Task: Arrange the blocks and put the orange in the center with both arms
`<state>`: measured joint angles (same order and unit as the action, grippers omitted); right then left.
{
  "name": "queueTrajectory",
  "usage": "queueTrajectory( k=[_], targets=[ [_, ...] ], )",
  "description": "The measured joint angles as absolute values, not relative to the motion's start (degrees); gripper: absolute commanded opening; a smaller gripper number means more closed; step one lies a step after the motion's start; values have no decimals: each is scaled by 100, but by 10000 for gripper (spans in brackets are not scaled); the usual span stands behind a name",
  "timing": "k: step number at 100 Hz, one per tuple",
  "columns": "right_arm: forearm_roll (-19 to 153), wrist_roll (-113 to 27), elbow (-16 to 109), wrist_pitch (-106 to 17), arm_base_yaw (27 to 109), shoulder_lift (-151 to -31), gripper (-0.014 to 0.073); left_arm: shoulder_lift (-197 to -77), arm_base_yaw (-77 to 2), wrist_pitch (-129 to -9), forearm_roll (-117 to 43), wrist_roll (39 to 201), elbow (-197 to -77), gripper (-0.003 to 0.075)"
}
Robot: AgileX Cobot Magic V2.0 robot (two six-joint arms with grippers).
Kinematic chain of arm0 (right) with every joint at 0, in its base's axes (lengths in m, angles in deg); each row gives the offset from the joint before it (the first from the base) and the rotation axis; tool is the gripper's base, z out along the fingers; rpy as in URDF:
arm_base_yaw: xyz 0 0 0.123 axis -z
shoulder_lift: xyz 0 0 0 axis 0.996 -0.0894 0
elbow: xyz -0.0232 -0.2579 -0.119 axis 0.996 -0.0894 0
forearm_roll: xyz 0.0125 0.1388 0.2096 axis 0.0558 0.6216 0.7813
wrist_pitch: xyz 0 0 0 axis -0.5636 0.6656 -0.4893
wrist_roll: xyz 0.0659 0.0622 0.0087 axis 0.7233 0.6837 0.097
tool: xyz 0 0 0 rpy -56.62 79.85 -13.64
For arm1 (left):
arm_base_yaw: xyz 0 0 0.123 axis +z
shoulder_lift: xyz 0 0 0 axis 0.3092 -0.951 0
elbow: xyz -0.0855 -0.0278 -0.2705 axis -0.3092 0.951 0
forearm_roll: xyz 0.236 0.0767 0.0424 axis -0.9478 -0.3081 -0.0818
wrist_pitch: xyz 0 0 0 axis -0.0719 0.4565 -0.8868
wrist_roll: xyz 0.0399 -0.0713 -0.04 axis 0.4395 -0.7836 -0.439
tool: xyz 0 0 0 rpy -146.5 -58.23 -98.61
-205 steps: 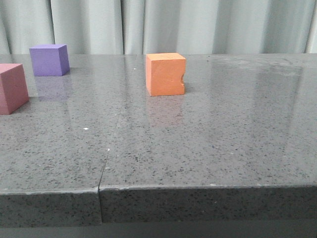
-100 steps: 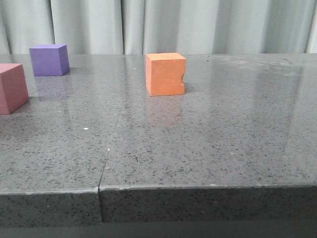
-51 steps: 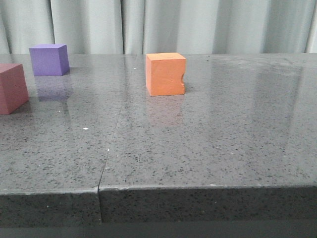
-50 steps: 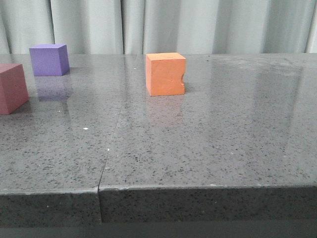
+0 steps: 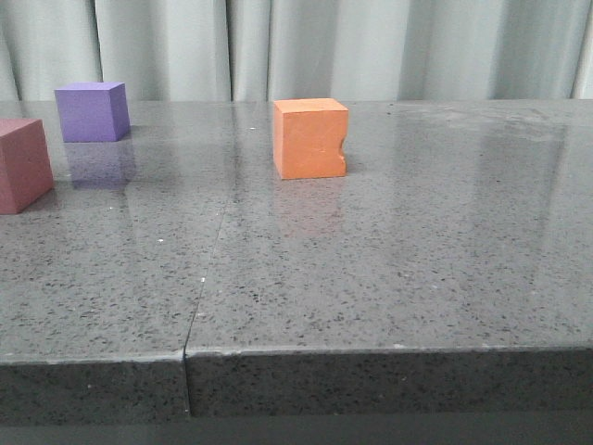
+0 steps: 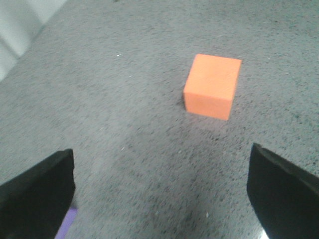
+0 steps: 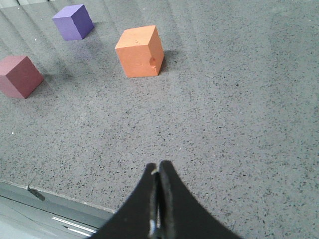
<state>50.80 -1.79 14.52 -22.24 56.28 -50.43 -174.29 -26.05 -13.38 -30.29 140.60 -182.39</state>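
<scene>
Left gripper (image 6: 159, 194) hangs w/ fingers spread wide, nothing between them; the orange cube (image 6: 213, 85) sits ahead of it on the desk (image 6: 124, 124), well apart, and a sliver of the purple cube (image 6: 66, 225) shows by one finger. Right gripper (image 7: 159, 199) is pinched closed on nothing, near the desk's front edge, far from all 3 blocks. In the front view the orange cube (image 5: 309, 138) stands roughly mid-desk, notch on its right edge; purple cube (image 5: 91, 111) is back-left, pink-red cube (image 5: 23, 165) at far left, cut off by the frame.

Cubes look like matte foam: prob. light, a bit squashy, not slippery, so a gentle squeeze should do. Best hold on the orange is across two flat opposite faces, avoiding the notched edge. Polished desk may let a nudged block slide. Lots of open room right of the orange; the left blocks sit close to the frame's side, desk edge there not seen
</scene>
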Motion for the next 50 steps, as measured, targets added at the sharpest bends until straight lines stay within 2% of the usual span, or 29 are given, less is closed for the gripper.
queueTrajectory(
  k=[50],
  targets=[
    [5080,-179,1452,-2224,5628,-5043,-68,-18758,-4027,-1714,-3721,14073,-18693,669]
  ],
)
